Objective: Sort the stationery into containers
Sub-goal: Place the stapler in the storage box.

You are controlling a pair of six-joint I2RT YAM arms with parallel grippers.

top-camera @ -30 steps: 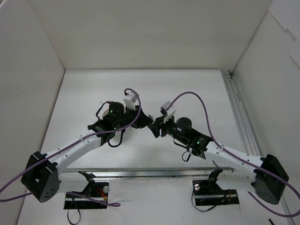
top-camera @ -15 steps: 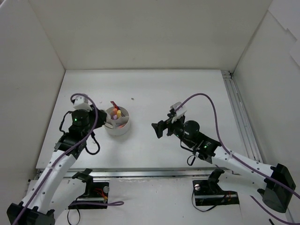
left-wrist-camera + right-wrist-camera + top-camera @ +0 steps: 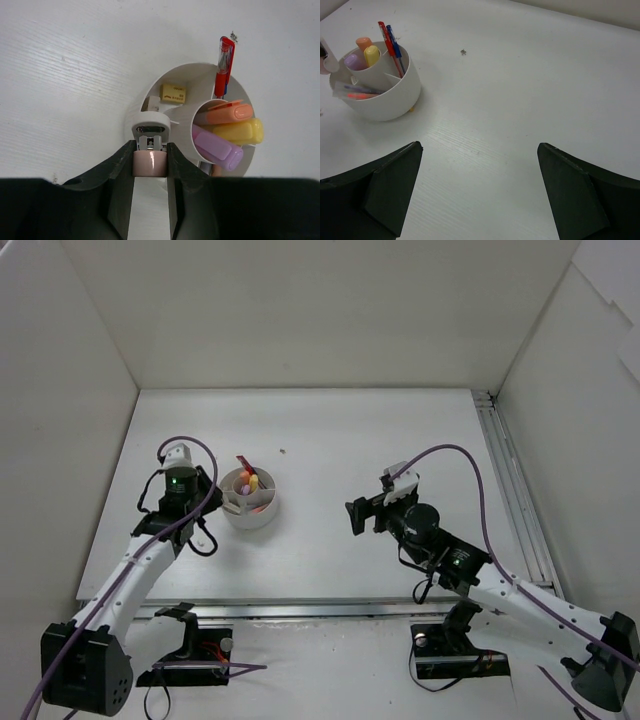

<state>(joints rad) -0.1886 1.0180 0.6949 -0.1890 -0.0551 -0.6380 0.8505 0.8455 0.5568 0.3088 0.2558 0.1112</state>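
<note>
left gripper's point(image 3: 150, 146) white item point(image 3: 150, 125) at cup point(image 3: 198, 82)

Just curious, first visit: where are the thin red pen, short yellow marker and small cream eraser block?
thin red pen point(image 3: 223, 67): left wrist view, barrel.
short yellow marker point(image 3: 240, 131): left wrist view, cap end.
small cream eraser block point(image 3: 173, 93): left wrist view, face.

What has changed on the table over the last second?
Both arms pulled apart from the middle, uncovering the white cup. The right hand backed off to the right, open and empty. The left hand swung left and grips a pink-and-white item at the cup's rim. The cup itself stayed put.
</note>
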